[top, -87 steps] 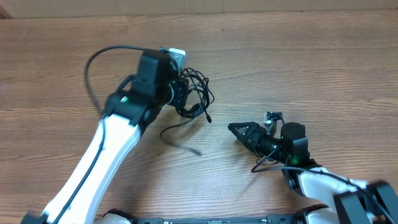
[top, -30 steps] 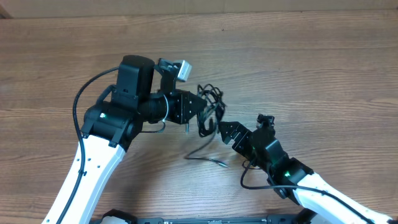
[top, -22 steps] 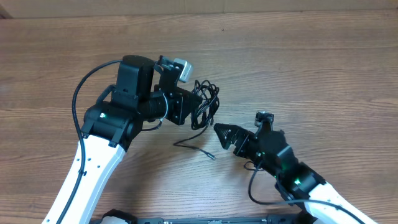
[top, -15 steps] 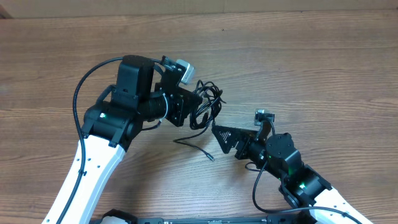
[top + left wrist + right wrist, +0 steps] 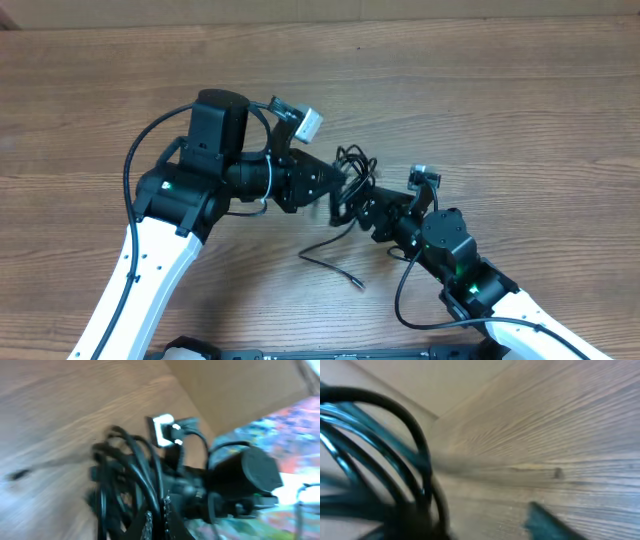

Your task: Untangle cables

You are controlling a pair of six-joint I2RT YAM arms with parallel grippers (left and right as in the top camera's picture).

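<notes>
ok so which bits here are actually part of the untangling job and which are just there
In the job:
- cable tangle
- its loose tail, trailing away from the bundle
- left pincer, holding the tangle
- right pincer, at the tangle, grip unclear

Just there:
- wooden table
- the left arm's own wire loop

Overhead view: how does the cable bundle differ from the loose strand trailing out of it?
The cable bundle is a thick knot of many loops; the loose strand is one thin line. The cable bundle sits between the left hand and right hand; the loose strand hangs above the table. Both are black.
</notes>
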